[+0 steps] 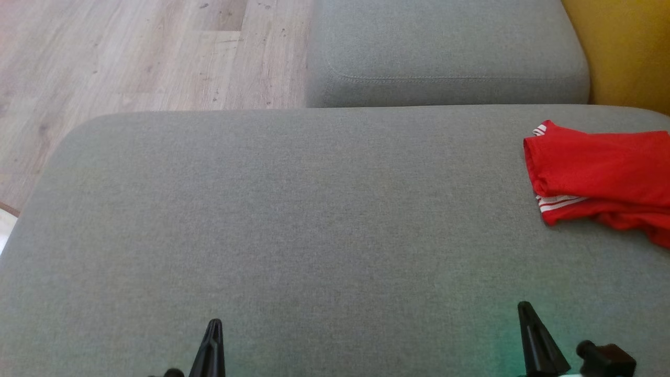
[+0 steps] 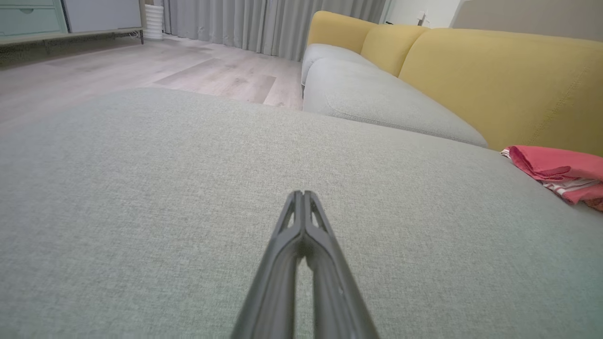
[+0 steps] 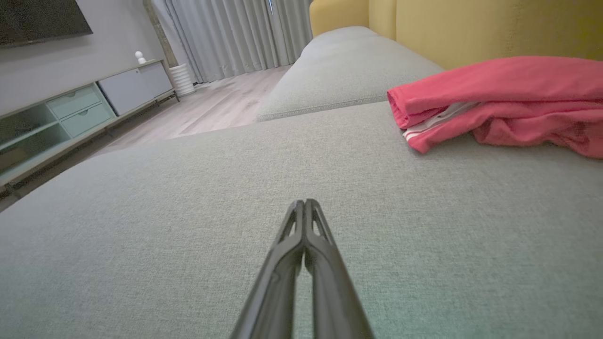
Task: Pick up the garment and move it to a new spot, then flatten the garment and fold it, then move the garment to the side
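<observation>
Both closed, both empty; garment (image 1: 602,167) is lying off to my right.
My left gripper (image 1: 213,323) and right gripper (image 1: 524,306) are pointing across the grey cushion (image 1: 314,220), fingers pressed together, gripping nothing. Red garment is sitting folded, white stripes showing, at the cushion's right edge near the yellow backrest (image 1: 628,52), well apart from my right gripper.

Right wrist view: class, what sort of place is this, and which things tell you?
Probably a home living room: a grey sofa with yellow back cushions, a low cabinet with drawers, and floor-length curtains.
</observation>
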{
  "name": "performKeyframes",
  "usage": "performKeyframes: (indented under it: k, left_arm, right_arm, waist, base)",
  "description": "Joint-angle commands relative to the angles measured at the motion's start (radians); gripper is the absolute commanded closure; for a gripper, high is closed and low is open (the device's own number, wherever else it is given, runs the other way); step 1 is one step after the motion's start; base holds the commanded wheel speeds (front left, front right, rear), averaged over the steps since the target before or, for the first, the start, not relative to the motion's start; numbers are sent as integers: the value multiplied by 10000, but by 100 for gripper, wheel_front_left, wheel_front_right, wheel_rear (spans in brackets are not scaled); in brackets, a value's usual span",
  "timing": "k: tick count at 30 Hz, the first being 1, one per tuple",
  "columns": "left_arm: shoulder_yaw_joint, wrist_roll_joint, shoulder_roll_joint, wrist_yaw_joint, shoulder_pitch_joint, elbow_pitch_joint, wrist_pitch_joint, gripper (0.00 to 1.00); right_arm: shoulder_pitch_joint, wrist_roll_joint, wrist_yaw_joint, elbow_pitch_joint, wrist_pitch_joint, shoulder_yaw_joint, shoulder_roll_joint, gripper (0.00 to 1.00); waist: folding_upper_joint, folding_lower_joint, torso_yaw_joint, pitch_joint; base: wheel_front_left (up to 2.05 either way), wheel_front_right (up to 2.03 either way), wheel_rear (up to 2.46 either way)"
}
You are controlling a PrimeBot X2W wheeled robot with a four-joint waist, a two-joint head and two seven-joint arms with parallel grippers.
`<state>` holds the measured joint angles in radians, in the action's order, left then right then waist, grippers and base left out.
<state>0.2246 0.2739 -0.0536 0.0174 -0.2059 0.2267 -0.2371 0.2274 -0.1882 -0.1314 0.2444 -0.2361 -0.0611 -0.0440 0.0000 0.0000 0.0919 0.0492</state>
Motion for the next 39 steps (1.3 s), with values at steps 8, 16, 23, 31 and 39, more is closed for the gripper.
performKeyframes:
  k: [8, 16, 23, 31, 39]
  left_arm:
    - [-274, 1259, -90, -151, 578, -228, 236, 100]
    - [-431, 2203, -130, -253, 772, -177, 421, 100]
    - [-577, 3018, -161, -339, 937, -147, 587, 100]
    - [-755, 3946, -188, -436, 1117, -134, 785, 100]
    - [-941, 4866, -209, -533, 1297, -113, 991, 100]
  right_arm:
    - [-558, -1356, 1, -272, 240, 80, -108, 100]
    - [-760, -2351, 1, -254, 427, 139, -151, 100]
    - [-935, -3210, 2, -239, 597, 198, -182, 100]
    - [-1136, -4190, 2, -223, 798, 275, -212, 100]
    - [-1337, -5163, 3, -205, 1005, 358, -236, 100]
  waist:
    - [0, 0, -74, -42]
    - [0, 0, -136, -77]
    - [0, 0, -189, -107]
    - [0, 0, -251, -143]
    - [0, 0, -313, -179]
  base:
    - [0, 0, 0]
    - [0, 0, 0]
    - [0, 0, 0]
    - [0, 0, 0]
    - [0, 0, 0]
